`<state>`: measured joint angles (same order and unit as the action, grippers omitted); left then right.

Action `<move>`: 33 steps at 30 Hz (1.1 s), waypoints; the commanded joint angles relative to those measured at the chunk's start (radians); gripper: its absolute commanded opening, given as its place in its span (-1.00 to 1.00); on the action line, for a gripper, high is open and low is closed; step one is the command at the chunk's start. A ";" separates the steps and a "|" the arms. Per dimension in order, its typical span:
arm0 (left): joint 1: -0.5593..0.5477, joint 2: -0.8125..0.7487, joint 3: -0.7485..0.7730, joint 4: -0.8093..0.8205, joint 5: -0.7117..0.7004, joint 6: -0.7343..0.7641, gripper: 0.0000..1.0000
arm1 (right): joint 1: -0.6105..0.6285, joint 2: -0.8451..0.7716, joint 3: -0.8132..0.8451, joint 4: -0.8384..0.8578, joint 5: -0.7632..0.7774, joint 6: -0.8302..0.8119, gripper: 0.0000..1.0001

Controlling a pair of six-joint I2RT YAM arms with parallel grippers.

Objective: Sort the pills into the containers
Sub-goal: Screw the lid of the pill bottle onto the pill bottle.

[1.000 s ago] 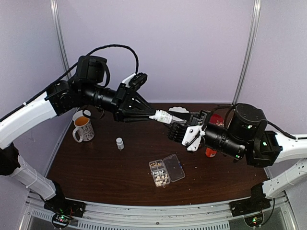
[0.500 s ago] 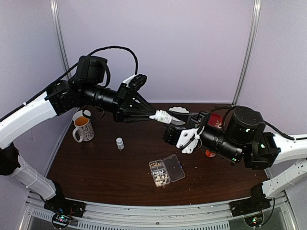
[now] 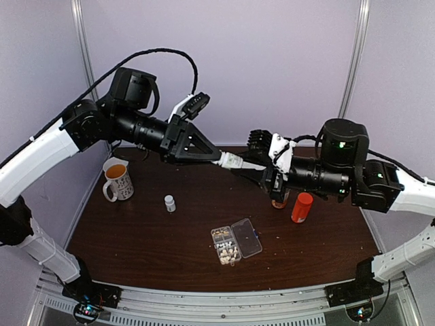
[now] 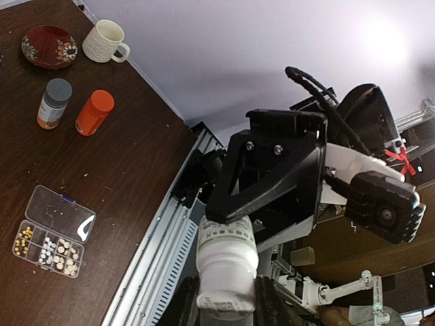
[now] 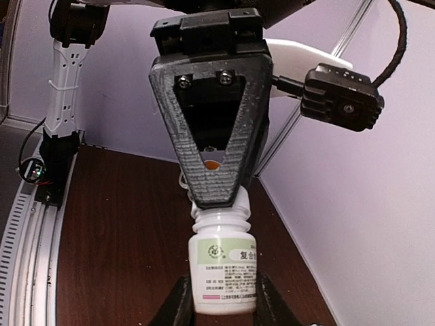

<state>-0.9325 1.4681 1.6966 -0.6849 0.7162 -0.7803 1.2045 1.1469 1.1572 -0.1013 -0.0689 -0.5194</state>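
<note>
A white pill bottle (image 3: 233,161) with a green label hangs in the air between both grippers. My left gripper (image 3: 221,158) is shut on its cap end, and my right gripper (image 3: 256,166) is shut on its labelled body. In the left wrist view my fingers clamp the bottle (image 4: 226,268). In the right wrist view my fingers clamp its body (image 5: 224,268). Below on the table lies the clear organiser box (image 3: 236,244), also in the left wrist view (image 4: 54,231), lid open. Cream-white pills (image 3: 228,252) fill some of its cells (image 4: 60,247).
An orange bottle (image 3: 301,207) and an amber bottle with a grey cap (image 3: 279,201) stand right of the organiser. A tiny white bottle (image 3: 170,203) and a mug (image 3: 119,180) stand at the left. A red plate (image 4: 47,46) and a white mug (image 4: 104,41) sit at the back.
My right gripper has turned, still closed on the bottle's body. My left gripper has shifted slightly with the bottle.
</note>
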 commanded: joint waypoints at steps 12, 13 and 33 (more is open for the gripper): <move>-0.089 0.053 0.007 -0.038 -0.308 0.643 -0.75 | -0.157 0.033 0.047 0.279 -0.450 0.716 -1.00; -0.094 0.042 -0.009 -0.007 -0.302 0.669 -0.75 | -0.160 0.027 0.039 0.290 -0.449 0.737 -1.00; -0.097 -0.023 -0.107 0.106 -0.023 0.803 -0.46 | -0.166 0.015 0.055 0.192 -0.623 0.613 -1.00</move>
<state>-0.9913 1.3907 1.6138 -0.5476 0.6476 -0.0006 1.0233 1.1522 1.1290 0.0181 -0.6067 0.1860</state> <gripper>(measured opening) 0.264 0.260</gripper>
